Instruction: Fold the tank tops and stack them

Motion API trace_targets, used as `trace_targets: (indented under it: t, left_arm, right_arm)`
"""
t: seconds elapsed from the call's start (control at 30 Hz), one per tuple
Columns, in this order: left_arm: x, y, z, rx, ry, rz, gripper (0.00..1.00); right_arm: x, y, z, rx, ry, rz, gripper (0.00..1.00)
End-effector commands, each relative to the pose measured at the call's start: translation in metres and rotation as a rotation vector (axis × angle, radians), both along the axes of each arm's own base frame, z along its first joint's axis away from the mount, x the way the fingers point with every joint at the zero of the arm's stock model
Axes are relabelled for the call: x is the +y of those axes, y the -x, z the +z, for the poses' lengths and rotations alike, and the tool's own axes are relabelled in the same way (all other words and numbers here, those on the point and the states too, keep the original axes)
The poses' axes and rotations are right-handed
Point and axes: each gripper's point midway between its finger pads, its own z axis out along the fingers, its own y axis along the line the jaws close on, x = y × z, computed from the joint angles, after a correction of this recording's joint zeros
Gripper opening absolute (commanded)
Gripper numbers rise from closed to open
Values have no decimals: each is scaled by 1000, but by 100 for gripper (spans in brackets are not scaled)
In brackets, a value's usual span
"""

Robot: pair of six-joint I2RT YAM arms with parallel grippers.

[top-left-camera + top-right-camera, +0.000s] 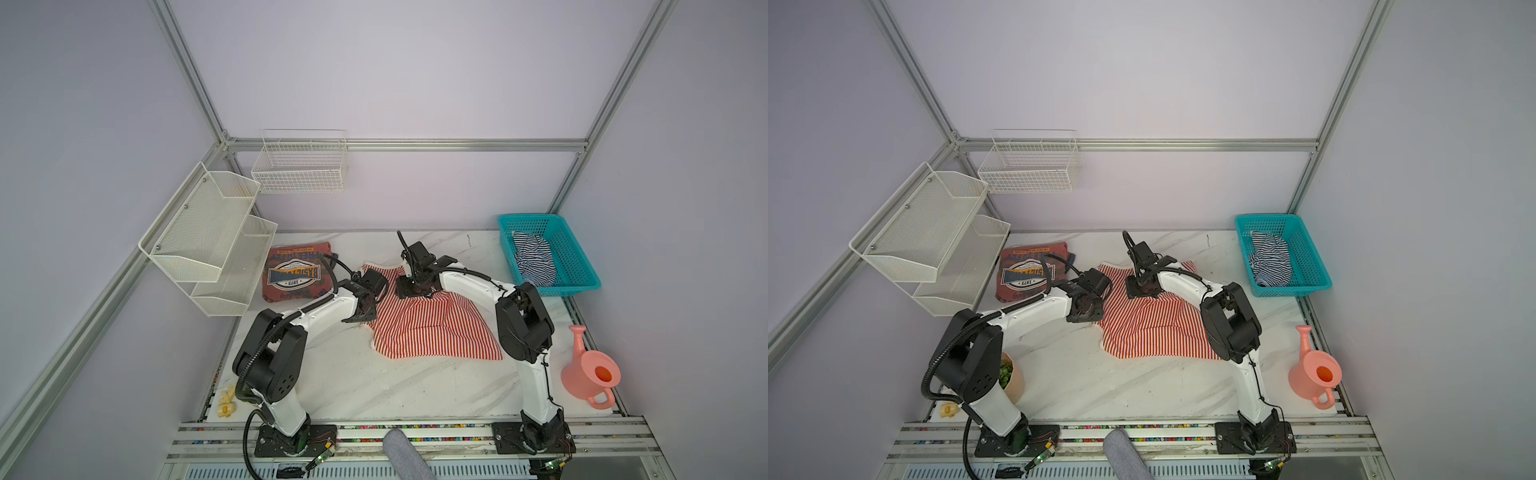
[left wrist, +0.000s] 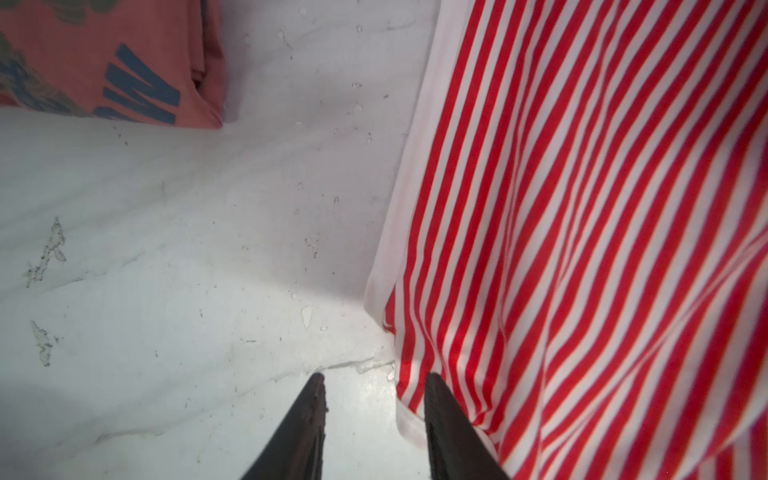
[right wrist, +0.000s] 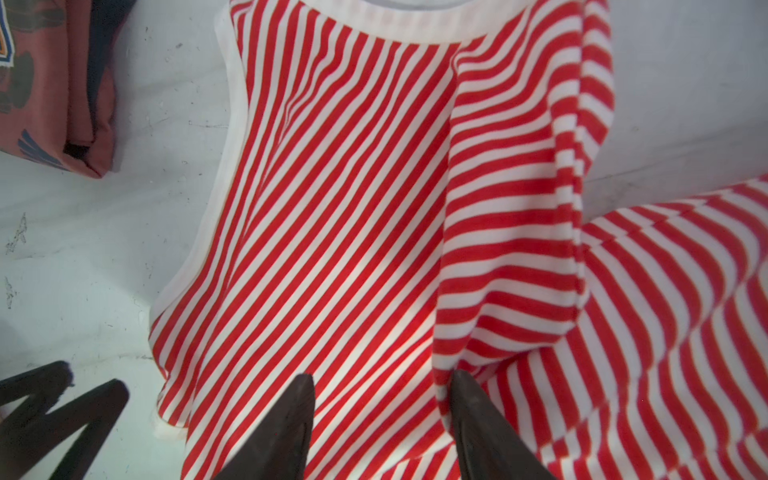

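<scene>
Left of the red-striped top point(image 1: 432, 328), a badge point(image 1: 294, 277) (navy-and-white) reads "1973".

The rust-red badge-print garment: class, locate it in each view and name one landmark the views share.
Top view: rust-red garment at the back left of the table, beside the mesh shelf.
Top view: garment in that same spot.
Left wrist: its corner, apart from the red-striped tank top.
Right wrist: its folded edge, likewise apart.
Shared landmark: that red-striped tank top, in all four.
</scene>
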Motion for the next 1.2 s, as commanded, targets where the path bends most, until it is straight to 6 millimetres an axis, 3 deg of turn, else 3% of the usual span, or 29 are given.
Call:
trace_targets:
  t: [0.0,0.2,0.43,0.53,0.83,1.17]
  left_arm:
    - [-14,-25,28,-72,50,1,35]
    - [-12,-22,-25,52,-15,11,26]
    - [-5,-14,-55,122,-60,27,26]
    - [5,-5,-58,142,-91,42,25]
    - [44,32,-60,198,-191,93,25]
    - [66,58,-61,234,-248,129,26]
  right_arm:
    - [-3,-1,13,-11,-37,-13,56]
    - [-14,-11,15,-11,-53,-49,56]
    - [-37,-32,24,-30,-77,-96,56]
    - [-53,-42,14,-12,-70,-121,56]
    - [-129,-74,-30,50,-3,-256,53]
    - [-158,-104,-70,111,4,-327,44]
